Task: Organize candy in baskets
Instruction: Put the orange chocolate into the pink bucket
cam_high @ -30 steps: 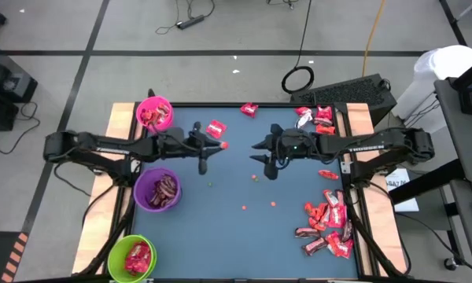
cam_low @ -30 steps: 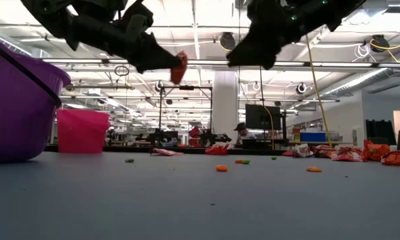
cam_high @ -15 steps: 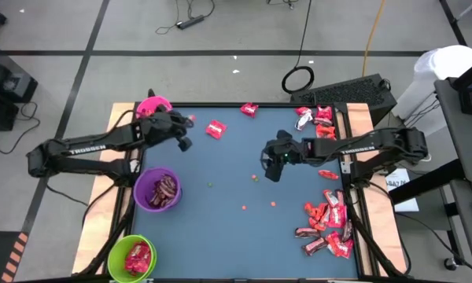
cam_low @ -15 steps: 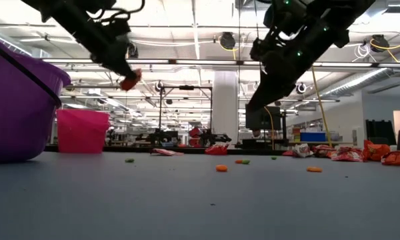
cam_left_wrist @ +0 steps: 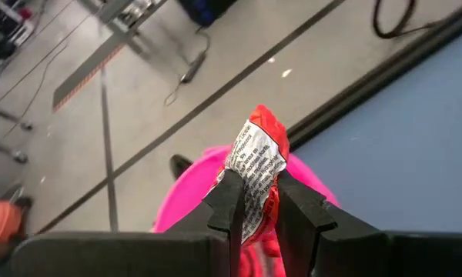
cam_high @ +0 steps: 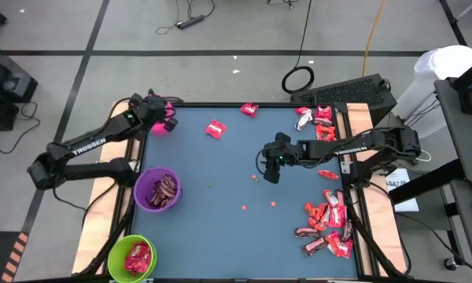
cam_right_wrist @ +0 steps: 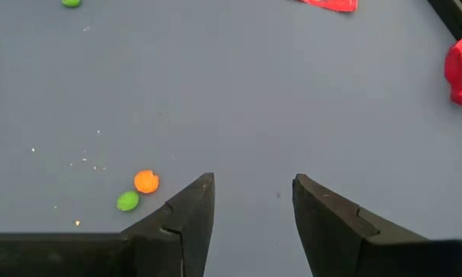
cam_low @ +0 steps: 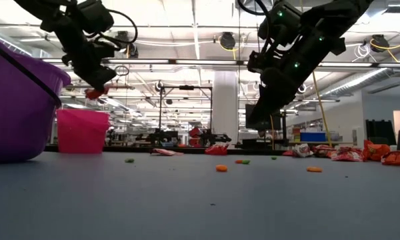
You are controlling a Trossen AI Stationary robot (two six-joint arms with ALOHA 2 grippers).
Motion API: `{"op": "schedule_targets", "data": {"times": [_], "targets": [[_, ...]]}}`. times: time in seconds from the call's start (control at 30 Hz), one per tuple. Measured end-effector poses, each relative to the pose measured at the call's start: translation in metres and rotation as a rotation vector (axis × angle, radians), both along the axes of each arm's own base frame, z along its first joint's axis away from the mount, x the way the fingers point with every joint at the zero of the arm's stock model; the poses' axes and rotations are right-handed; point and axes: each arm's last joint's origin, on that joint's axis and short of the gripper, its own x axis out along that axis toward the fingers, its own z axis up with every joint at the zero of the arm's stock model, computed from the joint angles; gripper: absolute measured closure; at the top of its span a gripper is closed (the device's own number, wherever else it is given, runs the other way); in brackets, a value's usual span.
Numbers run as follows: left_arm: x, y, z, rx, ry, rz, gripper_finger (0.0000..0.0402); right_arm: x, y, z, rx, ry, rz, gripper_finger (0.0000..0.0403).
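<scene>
Overhead, the left gripper [cam_left_wrist: 252, 201] – jaws clamped on a shiny red wrapped candy [cam_left_wrist: 256, 165] – hung above the bright pink round plastic basket [cam_left_wrist: 191, 192], while the right gripper [cam_right_wrist: 252, 201] hovered over the blue counter [cam_right_wrist: 292, 92], jaws parted – empty.

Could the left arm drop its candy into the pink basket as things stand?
Probably yes. The left gripper, shut on a red candy, hovers right above the pink basket, and nothing lies between them.
</scene>
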Motion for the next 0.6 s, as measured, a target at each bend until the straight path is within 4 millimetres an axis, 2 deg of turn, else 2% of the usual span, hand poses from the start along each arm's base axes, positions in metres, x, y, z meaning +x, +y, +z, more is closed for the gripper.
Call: {"op": "schedule_targets", "data": {"times": [0.23,0.5,0.6], "targets": [[-0.01,0.008,-0.002,-0.034,-0.006,0.057,0.0324,0.0,0.0,0.0,0.004,-0.002,-0.005,0.0238],[-0.016,0.008,-0.006,-0.074,-0.001,0.101,0.0229,0.0,0.0,0.0,0.011,-0.005,-0.017,0.0238],[-0.008,0.006,-0.005,-0.119,-0.105,0.01,0.0206,0.0,0.0,0.0,0.009,-0.007,-0.018,0.0238]]}}
